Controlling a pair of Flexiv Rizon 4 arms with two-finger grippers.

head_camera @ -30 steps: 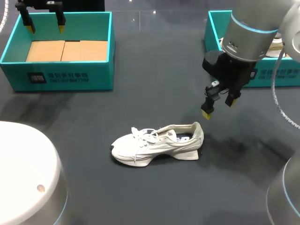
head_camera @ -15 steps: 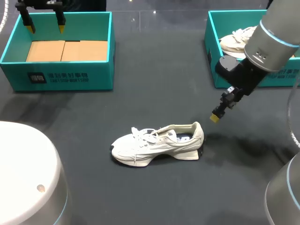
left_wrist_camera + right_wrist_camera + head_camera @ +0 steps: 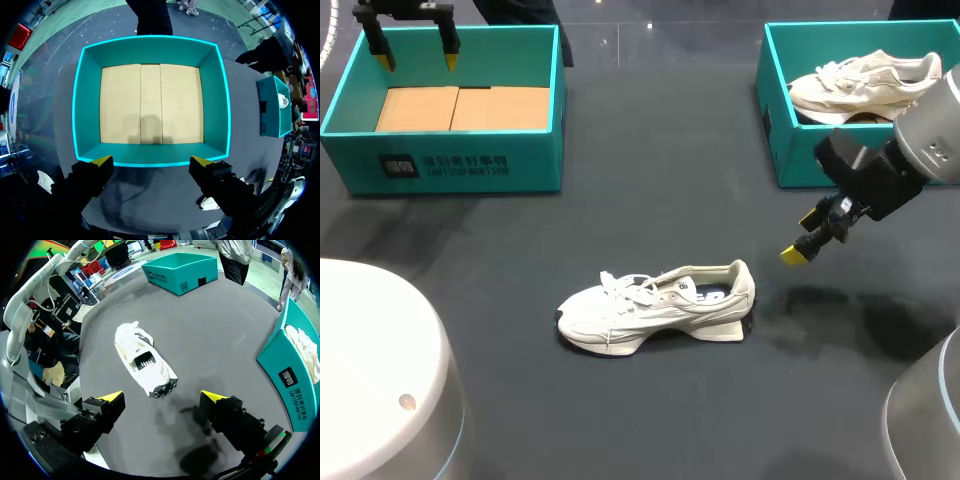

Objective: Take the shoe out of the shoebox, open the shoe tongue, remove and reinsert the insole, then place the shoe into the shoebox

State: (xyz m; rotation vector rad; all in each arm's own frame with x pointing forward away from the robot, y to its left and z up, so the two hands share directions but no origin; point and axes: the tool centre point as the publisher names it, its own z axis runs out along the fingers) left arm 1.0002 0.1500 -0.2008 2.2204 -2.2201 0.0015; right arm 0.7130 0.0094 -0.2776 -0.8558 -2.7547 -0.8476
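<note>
One white laced shoe (image 3: 655,305), rectangular teal shoebox (image 3: 470,165)

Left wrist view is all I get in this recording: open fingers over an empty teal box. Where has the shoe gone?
Observer: The white shoe stands on its sole on the table, out in the open between the two boxes.
Operator: Is the other arm holding it?
Observer: No. The right fingers hang open above the table, apart from the shoe's heel, holding nothing.
Operator: And the far box, is it empty like mine?
Observer: No. The right shoebox has a second white shoe lying in it.
</note>
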